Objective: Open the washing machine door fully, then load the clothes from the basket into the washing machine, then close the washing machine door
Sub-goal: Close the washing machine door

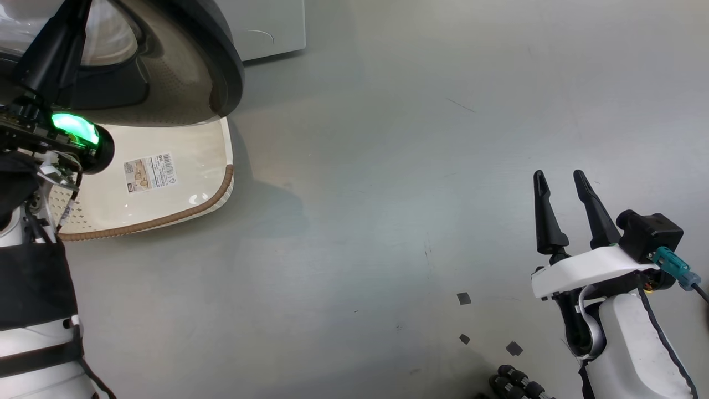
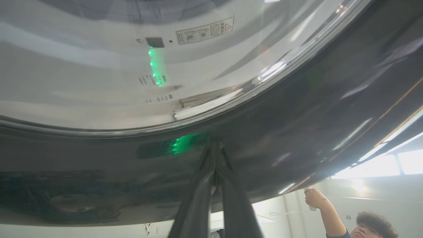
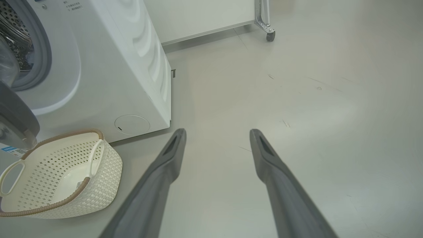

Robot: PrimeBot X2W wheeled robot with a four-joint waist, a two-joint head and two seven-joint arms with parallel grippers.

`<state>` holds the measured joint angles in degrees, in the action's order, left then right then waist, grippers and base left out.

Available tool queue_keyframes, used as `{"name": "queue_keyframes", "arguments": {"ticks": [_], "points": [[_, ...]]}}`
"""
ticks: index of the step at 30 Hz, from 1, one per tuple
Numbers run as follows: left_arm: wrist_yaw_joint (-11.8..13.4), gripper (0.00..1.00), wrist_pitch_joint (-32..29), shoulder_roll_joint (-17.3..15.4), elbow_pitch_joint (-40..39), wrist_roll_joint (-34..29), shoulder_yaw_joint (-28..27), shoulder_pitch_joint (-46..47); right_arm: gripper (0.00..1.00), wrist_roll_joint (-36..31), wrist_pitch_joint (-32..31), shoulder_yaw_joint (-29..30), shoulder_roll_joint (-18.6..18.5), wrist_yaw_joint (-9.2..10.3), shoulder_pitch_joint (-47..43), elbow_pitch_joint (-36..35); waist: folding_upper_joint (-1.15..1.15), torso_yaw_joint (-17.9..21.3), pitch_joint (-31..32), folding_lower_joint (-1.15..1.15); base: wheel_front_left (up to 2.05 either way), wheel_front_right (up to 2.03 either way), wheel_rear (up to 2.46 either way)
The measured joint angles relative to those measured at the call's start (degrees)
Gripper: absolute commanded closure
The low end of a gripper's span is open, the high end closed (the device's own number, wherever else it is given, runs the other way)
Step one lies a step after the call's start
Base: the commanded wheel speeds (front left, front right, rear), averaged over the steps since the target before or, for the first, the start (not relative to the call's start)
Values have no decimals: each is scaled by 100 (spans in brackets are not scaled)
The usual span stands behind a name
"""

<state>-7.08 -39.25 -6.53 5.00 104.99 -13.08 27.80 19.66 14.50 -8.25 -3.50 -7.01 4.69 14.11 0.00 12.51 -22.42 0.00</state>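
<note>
The washing machine door [image 2: 297, 125] stands open, and its black rim [image 1: 224, 66] overhangs the basket [image 1: 166, 183]. My left gripper [image 2: 214, 147] is shut, with its tips against the door's glossy black rim just below the glass bowl [image 2: 132, 66]. The washing machine [image 3: 115, 66] shows its open drum [image 3: 16, 43]. In front of it the cream basket [image 3: 56, 175] sits on the floor, its inside bare except for a sticker [image 1: 150, 172]. The clothes are out of view. Far to the right my right gripper [image 1: 562, 183] hangs open over bare floor, holding nothing.
A round service flap [image 3: 132, 124] sits low on the washer's front. A white panel on a castor [image 3: 270, 34] stands behind. Small dark tape squares [image 1: 464, 298] mark the grey floor near my right arm. A person [image 2: 363, 224] is at the left wrist view's lower right with a hand raised.
</note>
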Motion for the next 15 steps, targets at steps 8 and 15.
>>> {"name": "queue_keyframes", "arguments": {"ticks": [8,15], "points": [[0,100,-2,119,164,-10,44,144,0,0,0,137,12,0,74,-59,0,-147,8,0,0,0,0],[0,100,18,290,354,-143,-170,19,0,-10,0,141,12,0,73,38,0,-472,301,0,0,0,0]]}}
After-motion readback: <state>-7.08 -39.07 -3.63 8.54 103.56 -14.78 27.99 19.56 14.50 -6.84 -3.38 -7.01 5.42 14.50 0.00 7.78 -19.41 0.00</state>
